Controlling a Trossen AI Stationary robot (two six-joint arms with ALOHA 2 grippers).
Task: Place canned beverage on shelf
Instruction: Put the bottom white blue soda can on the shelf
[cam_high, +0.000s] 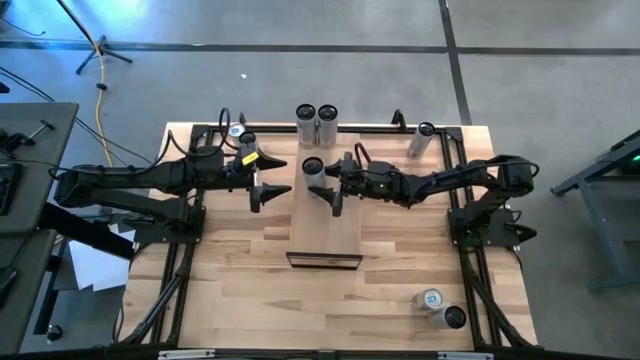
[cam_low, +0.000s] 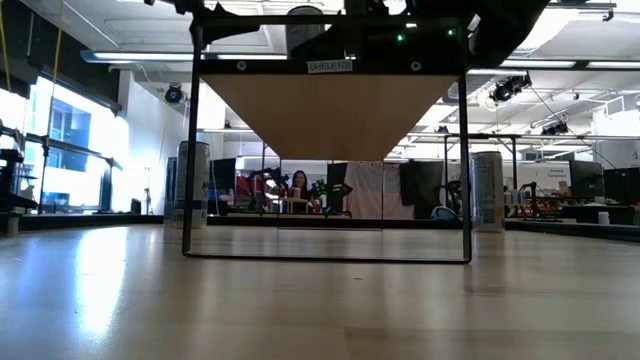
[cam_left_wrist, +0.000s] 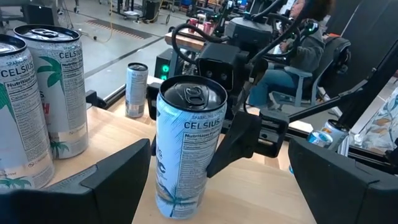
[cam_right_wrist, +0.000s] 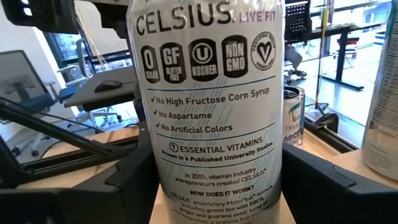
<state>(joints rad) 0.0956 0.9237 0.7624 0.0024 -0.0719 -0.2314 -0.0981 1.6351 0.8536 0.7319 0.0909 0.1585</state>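
Observation:
A white Celsius can stands upright on the far end of the pale wooden shelf, a raised board at the table's middle. My right gripper reaches in level from the right and is shut on this can, which fills its wrist view. My left gripper hangs open just left of the shelf, pointing at the can without touching it. In the low view the shelf's underside shows. My right gripper has the can's side wall pinched between its two fingers, one finger on each side, below the can's middle. The fingers come in level from the table's right. The can stands upright with its base on the shelf.
Two more cans stand on the shelf at its far end, one at the far right and two by the left arm. Two cans stand at the near right. A person sits beyond the table.

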